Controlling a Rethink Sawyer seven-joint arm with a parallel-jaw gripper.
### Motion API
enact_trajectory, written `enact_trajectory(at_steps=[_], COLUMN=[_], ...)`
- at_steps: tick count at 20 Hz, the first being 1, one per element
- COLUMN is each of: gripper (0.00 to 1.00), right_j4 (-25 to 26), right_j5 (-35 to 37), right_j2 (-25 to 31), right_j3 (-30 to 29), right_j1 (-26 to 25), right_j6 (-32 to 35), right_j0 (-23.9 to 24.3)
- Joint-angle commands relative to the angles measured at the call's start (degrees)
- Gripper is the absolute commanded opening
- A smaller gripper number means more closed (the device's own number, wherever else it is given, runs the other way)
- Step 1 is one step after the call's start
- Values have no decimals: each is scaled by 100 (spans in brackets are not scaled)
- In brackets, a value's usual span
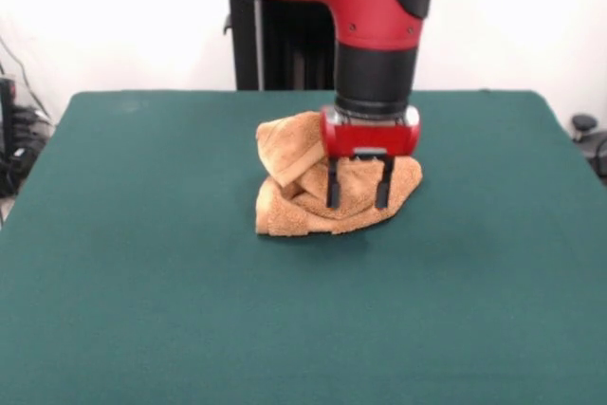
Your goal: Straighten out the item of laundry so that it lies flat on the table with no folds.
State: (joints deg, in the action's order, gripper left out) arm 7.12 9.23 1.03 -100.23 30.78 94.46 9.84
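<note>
Our gripper (358,206) is spread wide over the soft, floppy towel (327,187); we should pinch a corner below it.

A white wall (114,16) stands beyond, dark cables (19,154) at far left, a black knob (584,124) at far right.

Bright, even light; soft shadow beneath towel (322,192).

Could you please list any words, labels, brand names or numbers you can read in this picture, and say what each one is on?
None can be read: no text shows on the arm, the hand, the towel or the table.
</note>
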Motion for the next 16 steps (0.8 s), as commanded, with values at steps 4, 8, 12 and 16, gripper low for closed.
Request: enact_trajectory(at_steps=[4,8,12,16], gripper=[100,100,100,100], right_j4=[252,296,306,393], right_j5=[1138,989,716,531], right_j2=[406,465,505,400], right_j3=[-1185,-1111,-1002,-953], right_j1=[877,739,527,344], right_j6=[216,242,351,421], right_j0=[157,196,162,87])
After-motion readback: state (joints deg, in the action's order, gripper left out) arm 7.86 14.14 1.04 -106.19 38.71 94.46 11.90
